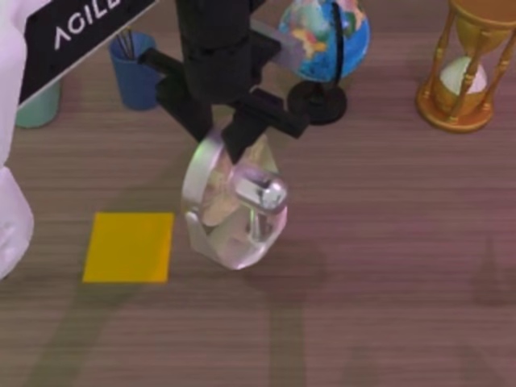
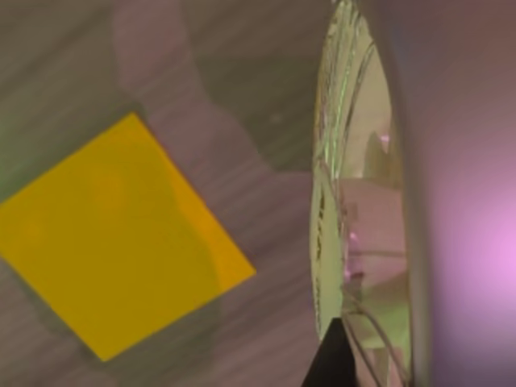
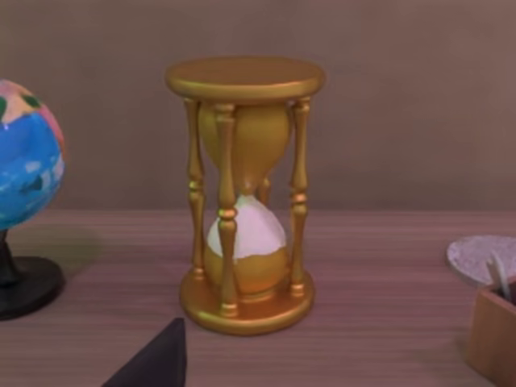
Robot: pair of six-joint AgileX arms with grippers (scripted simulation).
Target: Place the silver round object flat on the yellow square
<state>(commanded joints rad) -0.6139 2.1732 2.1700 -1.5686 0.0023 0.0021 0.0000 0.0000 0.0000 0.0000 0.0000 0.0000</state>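
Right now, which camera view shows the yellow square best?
The top view shows the yellow square whole, flat on the table, apart from the silver fan to its right. The left wrist view shows it large but cut at the picture's edge. The right wrist view does not show it.

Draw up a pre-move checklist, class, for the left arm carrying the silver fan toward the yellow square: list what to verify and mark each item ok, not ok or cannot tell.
1. Left gripper grips the silver fan at its ring guard: ok.
2. Fan lifted off the table: cannot tell, though its shadow lies offset beneath it.
3. Fan over the yellow square: not ok; it is beside it, toward the table's right.
4. Yellow square bare: ok.
5. Fan's face flat: not ok; it is tilted.
6. Path free of the blue globe and hourglass: ok; both stand behind, away from the square.
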